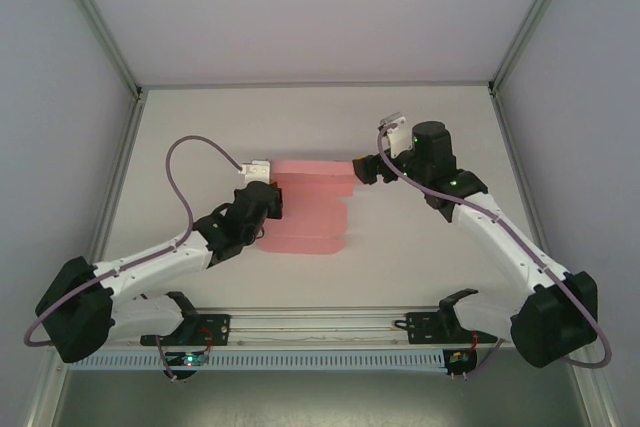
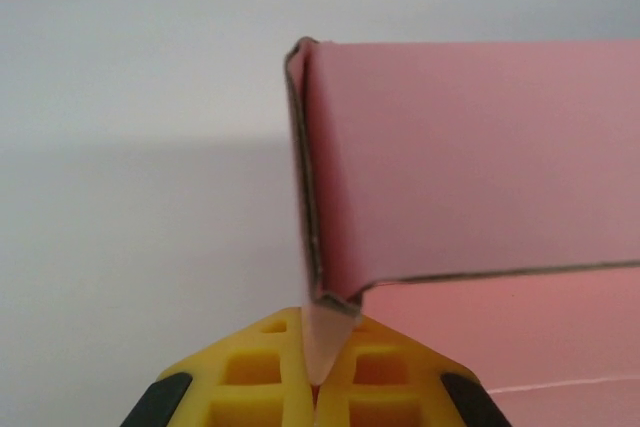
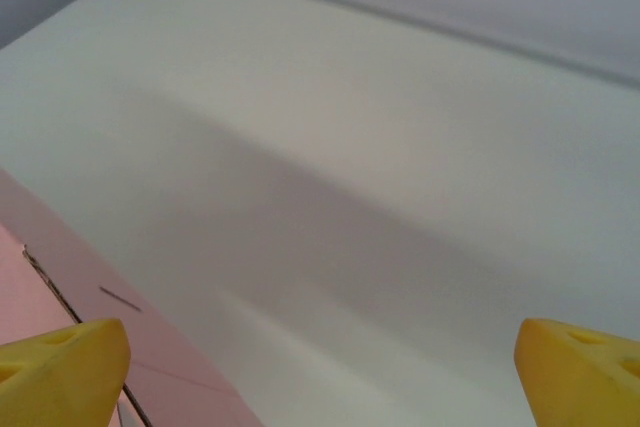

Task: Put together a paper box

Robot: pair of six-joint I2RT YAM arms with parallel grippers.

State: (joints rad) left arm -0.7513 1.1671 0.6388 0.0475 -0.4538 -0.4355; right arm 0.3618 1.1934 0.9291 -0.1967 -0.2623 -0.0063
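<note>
Pink card, the paper box (image 1: 310,212), lies around the middle of the table (image 1: 420,247), well away from every edge, and it sits between my two grippers. From above its outline is stepped: the strip toward the far edge of the table reaches furthest right, and the parts nearer my bases are narrower.

My left gripper (image 1: 272,197) is at the left side of the card. In the left wrist view the box (image 2: 470,157) shows a panel standing upright off the sheet, folded along its left side into a narrow lip. The lower corner of that lip runs down into my left gripper (image 2: 318,347), where the yellow pads (image 2: 250,367) are pressed together on it. The rest of the sheet lies flat on the side of the raised panel nearer my bases.

My right gripper (image 1: 365,169) is at the far right end of the card. In the right wrist view it (image 3: 320,377) is spread wide with bare table between the fingertips, holding nothing. The box (image 3: 60,277) shows at the lower left, just beside one yellow pad (image 3: 60,372); I cannot tell whether that pad touches the card.
</note>
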